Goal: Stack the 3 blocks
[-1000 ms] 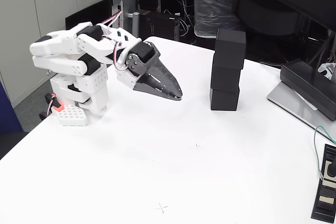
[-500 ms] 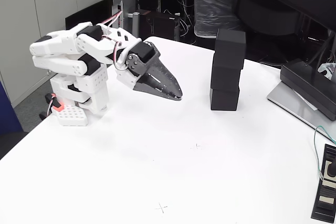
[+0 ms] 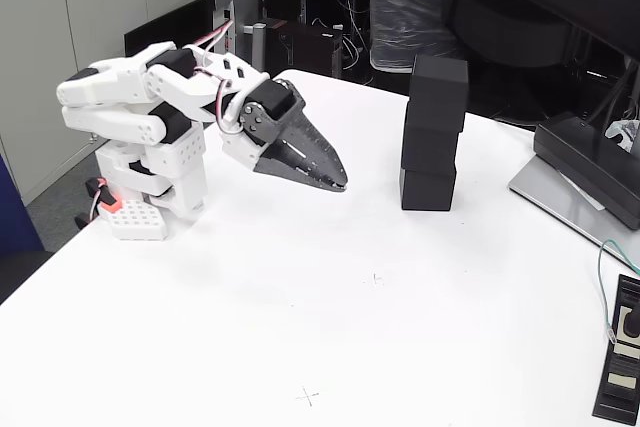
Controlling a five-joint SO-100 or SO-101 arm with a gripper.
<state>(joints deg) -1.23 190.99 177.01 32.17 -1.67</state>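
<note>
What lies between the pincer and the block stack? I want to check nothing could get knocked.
Nothing: in the fixed view, only bare white table separates the pincer from the stack of three black blocks.

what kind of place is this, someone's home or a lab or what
Most likely a lab or office workroom, not a home. A small robot arm sits on a white table with a stack of black blocks, and behind it are tangled cables and equipment and a monitor base.
</note>
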